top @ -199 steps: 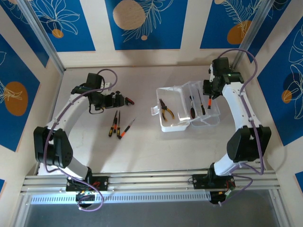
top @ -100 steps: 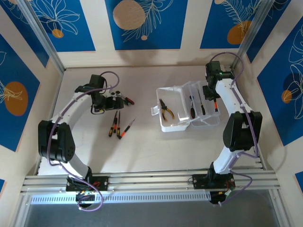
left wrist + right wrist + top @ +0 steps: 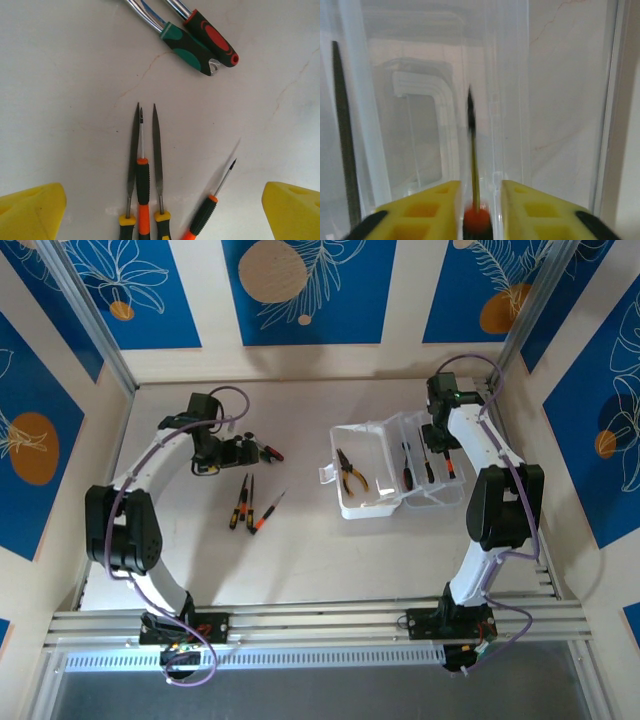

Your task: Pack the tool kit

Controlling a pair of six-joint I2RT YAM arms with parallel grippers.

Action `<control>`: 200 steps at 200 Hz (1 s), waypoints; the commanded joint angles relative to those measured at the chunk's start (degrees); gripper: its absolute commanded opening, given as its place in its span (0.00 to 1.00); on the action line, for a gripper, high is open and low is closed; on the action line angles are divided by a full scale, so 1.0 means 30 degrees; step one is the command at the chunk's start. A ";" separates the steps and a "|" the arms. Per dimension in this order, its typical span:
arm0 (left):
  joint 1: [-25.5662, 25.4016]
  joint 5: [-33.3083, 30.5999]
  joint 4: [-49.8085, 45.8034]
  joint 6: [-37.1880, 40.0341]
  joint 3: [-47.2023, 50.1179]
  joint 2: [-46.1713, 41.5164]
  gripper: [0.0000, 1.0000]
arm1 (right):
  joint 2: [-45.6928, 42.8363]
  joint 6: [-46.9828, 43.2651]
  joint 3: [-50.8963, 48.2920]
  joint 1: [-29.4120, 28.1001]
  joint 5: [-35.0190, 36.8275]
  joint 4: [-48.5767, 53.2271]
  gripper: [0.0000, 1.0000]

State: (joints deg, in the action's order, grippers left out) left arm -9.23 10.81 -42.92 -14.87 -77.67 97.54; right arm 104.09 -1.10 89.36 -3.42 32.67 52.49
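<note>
Left fingers (image 3: 30, 210) spread wide, right fingers (image 3: 420, 215) only narrowly apart.

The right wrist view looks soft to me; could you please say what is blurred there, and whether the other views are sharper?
Right wrist: the screwdriver at centre is smeared, its orange collar a blob, and the translucent case reads hazy; the file at left is crisper. Left wrist: the tools are sharp, with faint shadows. Top external: even light, tools small but distinct.
</note>
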 commanded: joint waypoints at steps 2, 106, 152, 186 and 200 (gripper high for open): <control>0.0332 -0.0390 -0.0449 0.0051 -0.1088 0.0754 1.00 | -0.0421 -0.0116 0.0995 -0.0104 0.0305 0.0608 0.34; 0.0958 -0.1888 0.0247 -0.0914 -0.5558 0.6058 0.93 | -0.3320 0.1727 0.2043 -0.3212 -0.4980 0.1030 0.99; 0.0966 -0.2360 0.1656 -0.1826 -0.7219 0.8514 0.80 | -0.2527 0.2009 0.2028 -0.3547 -0.5773 0.1013 0.99; 0.0875 -0.2046 0.2318 -0.2118 -0.8052 0.9735 0.79 | -0.2278 0.2009 0.2078 -0.3651 -0.6142 0.0909 0.99; 0.0856 -0.2269 0.1608 -0.2041 -0.8614 1.0347 0.77 | -0.2245 0.1980 0.2088 -0.3669 -0.6247 0.0870 0.99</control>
State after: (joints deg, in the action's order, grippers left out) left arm -6.96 5.21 -37.36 -20.03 -99.79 125.62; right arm 96.99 4.19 94.83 -13.93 16.53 55.55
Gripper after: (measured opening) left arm 0.779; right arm 0.992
